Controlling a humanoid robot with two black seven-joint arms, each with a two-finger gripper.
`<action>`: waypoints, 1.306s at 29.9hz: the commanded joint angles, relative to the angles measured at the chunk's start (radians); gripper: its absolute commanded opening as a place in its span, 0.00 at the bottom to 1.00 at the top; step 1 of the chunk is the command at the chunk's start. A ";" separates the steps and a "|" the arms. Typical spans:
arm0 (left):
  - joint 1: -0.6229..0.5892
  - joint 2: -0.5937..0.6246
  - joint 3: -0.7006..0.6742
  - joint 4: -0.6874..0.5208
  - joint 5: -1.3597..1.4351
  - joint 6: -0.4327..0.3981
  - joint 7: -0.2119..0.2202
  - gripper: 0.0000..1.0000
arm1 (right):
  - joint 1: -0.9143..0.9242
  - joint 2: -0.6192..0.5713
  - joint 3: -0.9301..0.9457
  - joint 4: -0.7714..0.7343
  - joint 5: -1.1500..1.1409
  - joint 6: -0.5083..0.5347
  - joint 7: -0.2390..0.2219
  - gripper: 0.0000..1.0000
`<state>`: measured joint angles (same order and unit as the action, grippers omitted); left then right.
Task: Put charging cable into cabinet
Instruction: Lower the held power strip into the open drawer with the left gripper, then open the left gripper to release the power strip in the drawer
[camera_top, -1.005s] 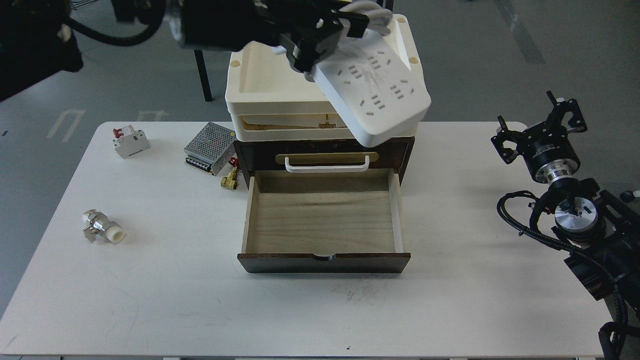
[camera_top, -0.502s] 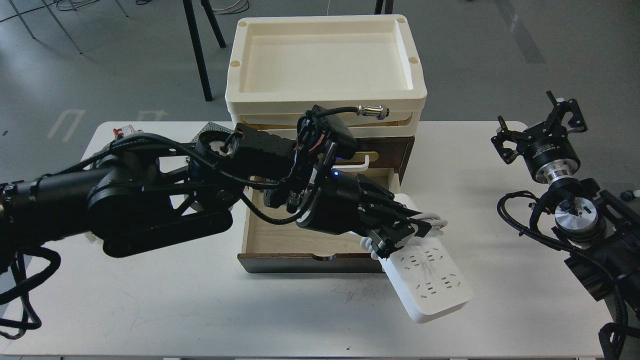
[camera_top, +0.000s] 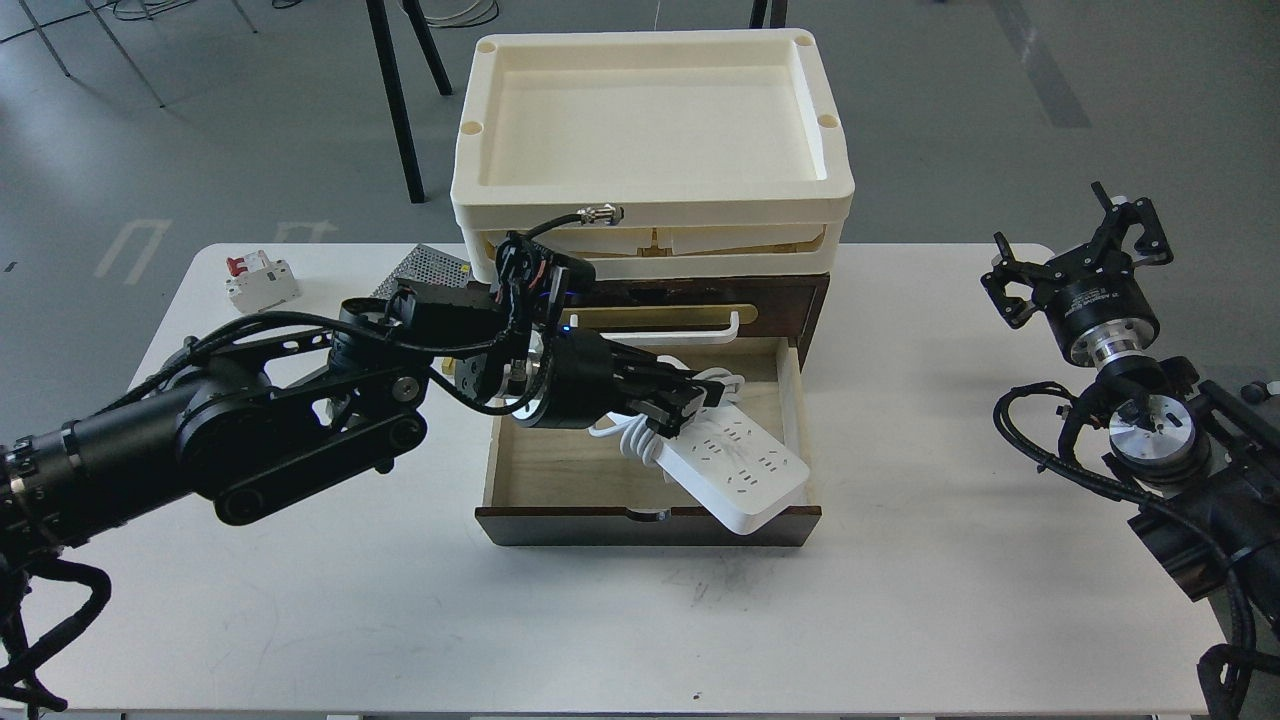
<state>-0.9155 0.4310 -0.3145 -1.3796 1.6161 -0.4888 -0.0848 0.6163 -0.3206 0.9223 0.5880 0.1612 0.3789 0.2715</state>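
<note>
The charging cable (camera_top: 745, 472) is a flat white power strip with its cord looped at one end. My left gripper (camera_top: 688, 402) is shut on it at the cord end. The strip hangs tilted over the right part of the open pale wood drawer (camera_top: 560, 470), and its low end reaches over the dark front panel. The dark-brown cabinet (camera_top: 790, 300) stands behind, with its white bar handle partly hidden by my arm. My right gripper (camera_top: 1075, 258) is open and empty, well off to the right over the table's far right edge.
Stacked cream plastic trays (camera_top: 650, 205) sit on top of the cabinet. A perforated metal power-supply box (camera_top: 425, 265) and a small white breaker (camera_top: 258, 281) lie at the back left. My left arm spans the table's left half (camera_top: 250, 430).
My left gripper has carried the power strip from high above the trays, down past the drawer's front right corner, then back left to hang over the open drawer.
</note>
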 joint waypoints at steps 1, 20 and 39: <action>0.043 0.026 0.005 0.005 0.011 0.000 0.008 0.06 | -0.003 0.000 0.000 0.001 0.000 0.000 0.000 1.00; 0.066 -0.012 -0.020 0.160 -0.005 0.000 0.014 0.13 | -0.004 0.000 0.000 0.003 0.000 0.000 0.000 1.00; 0.067 -0.094 -0.044 0.263 -0.007 0.032 0.020 0.42 | -0.006 0.000 0.000 0.003 0.000 0.002 0.000 1.00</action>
<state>-0.8483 0.3395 -0.3578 -1.1175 1.6090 -0.4729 -0.0663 0.6105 -0.3210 0.9219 0.5906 0.1610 0.3789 0.2715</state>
